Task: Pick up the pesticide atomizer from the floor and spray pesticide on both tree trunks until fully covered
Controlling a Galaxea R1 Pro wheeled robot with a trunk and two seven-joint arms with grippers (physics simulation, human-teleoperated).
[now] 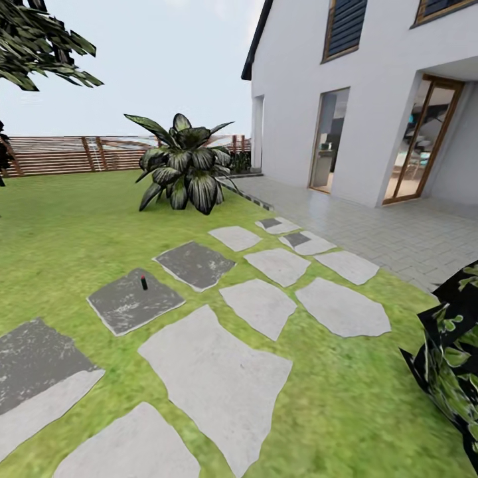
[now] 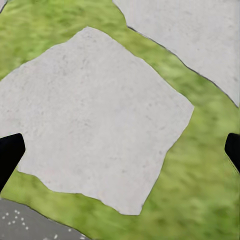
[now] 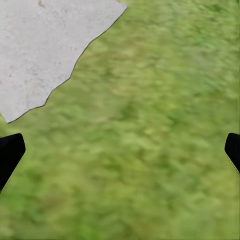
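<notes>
Big spiky-leaved plant [image 1: 184, 167] sits just left of the white house [image 1: 372, 99]. Glass doors [image 1: 425, 143] on the house's front, paved patio [image 1: 398, 232] right below them.

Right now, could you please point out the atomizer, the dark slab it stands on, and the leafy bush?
atomizer [image 1: 143, 283]: head view, its dark body.
dark slab [image 1: 126, 307]: head view, bare surface.
leafy bush [image 1: 186, 169]: head view, central leaves.

One small dark atomizer [image 1: 143, 283], one spiky bush [image 1: 184, 171], one white house [image 1: 372, 99], one slatted fence [image 1: 73, 154].

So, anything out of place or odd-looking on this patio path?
One thing: a small dark bottle with a red top stands upright alone on a dark grey stepping stone. Likely the atomizer, though too small to confirm.
</notes>
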